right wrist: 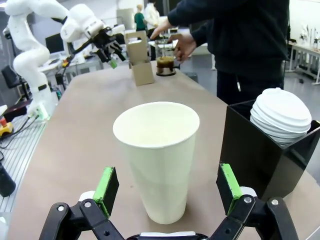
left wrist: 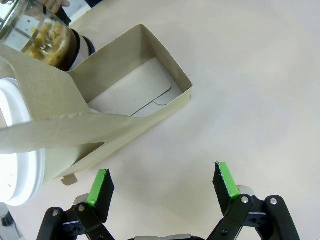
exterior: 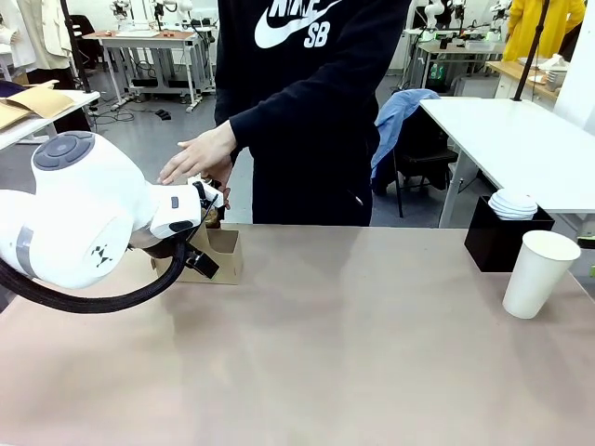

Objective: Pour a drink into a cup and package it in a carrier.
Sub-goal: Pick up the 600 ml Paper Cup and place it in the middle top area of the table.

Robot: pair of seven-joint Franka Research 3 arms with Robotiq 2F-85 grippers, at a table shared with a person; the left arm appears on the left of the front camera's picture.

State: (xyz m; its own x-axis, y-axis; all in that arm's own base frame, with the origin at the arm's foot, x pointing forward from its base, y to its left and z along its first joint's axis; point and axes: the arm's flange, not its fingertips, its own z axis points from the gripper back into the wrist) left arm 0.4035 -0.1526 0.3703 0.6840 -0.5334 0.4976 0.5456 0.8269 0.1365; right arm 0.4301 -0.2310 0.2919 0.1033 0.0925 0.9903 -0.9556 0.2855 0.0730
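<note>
Right gripper (right wrist: 166, 185) was spread wide with nothing held. The cup (right wrist: 157, 155) stood upright just ahead of its green pads (right wrist: 106, 185), open top, not touching. Just past one finger sat a black box (right wrist: 250, 150) with a stack of white lids (right wrist: 280, 112) poking out of it. Everything else was well off down the table from that gripper.

Left gripper (left wrist: 162, 184) was also wide open and empty, hanging over bare table (left wrist: 250, 75). The carrier (left wrist: 125, 55) was just ahead of its fingertips, one corner close to a pad, but it looked apart from it. The compartment nearest the gripper was empty, and the cardboard handle ran across beyond that. A white round lid (left wrist: 15, 165) showed at the edge past the handle; I couldn't tell if it sat in the carrier. Beyond the carrier stood the glass jug (left wrist: 20, 20) with the brown drink (left wrist: 50, 37) in it. Farthest out, a person's hand (exterior: 197, 153) was over that end of the table.
</note>
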